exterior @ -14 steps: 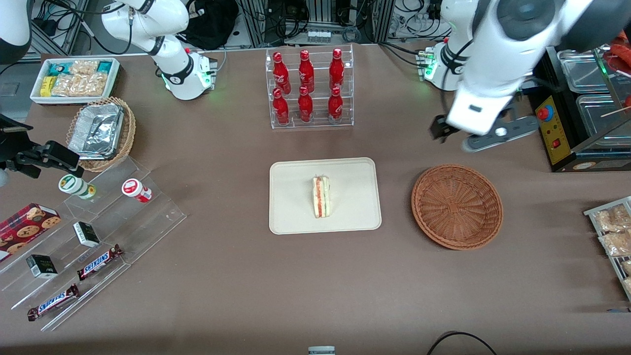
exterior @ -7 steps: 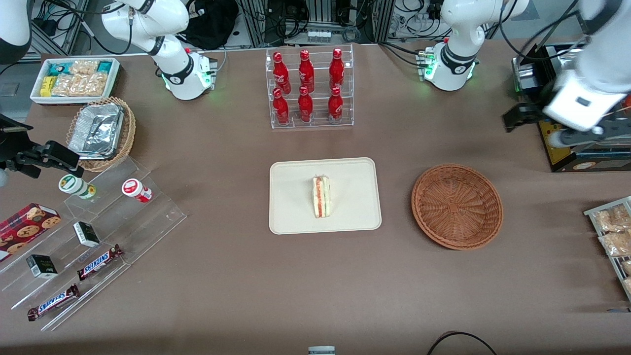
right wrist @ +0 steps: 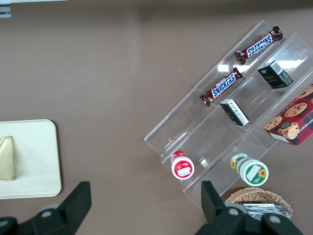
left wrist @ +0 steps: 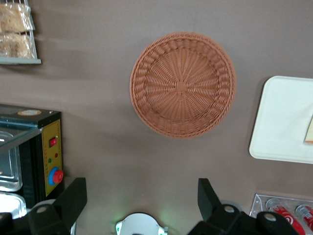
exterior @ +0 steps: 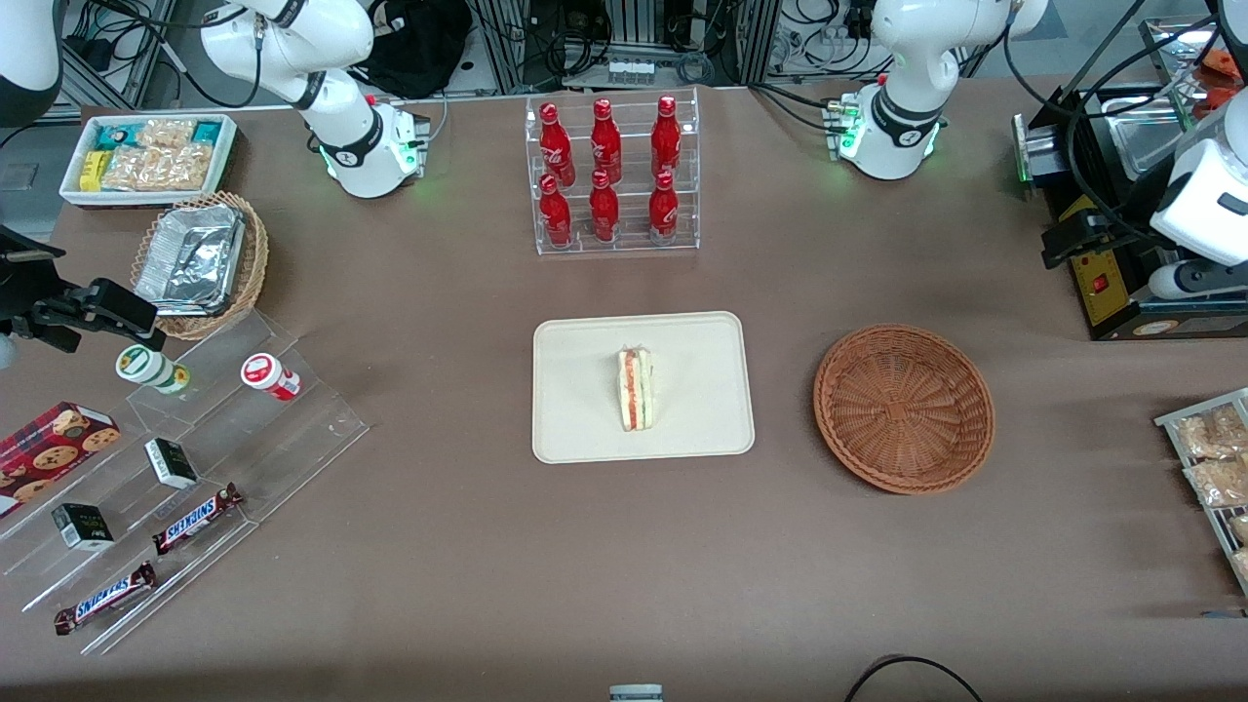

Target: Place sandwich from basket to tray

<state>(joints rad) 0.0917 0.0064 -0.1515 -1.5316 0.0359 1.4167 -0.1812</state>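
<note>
On the cream tray point(exterior: 585, 390) at the table's middle the sandwich point(exterior: 635, 390) lies on its side, striped edge up, so the placing looks done. Next comes the round basket point(exterior: 904, 408), toward the working arm's end, with nothing in it. The gripper point(left wrist: 139, 200) hangs high over the bare table, farther from the front camera than the basket, its jaws spread wide and holding nothing. Judging from this, nothing is left but parking the arm. The front view cuts the arm off at the frame edge, and the wrist view catches only a corner of the sandwich
</note>
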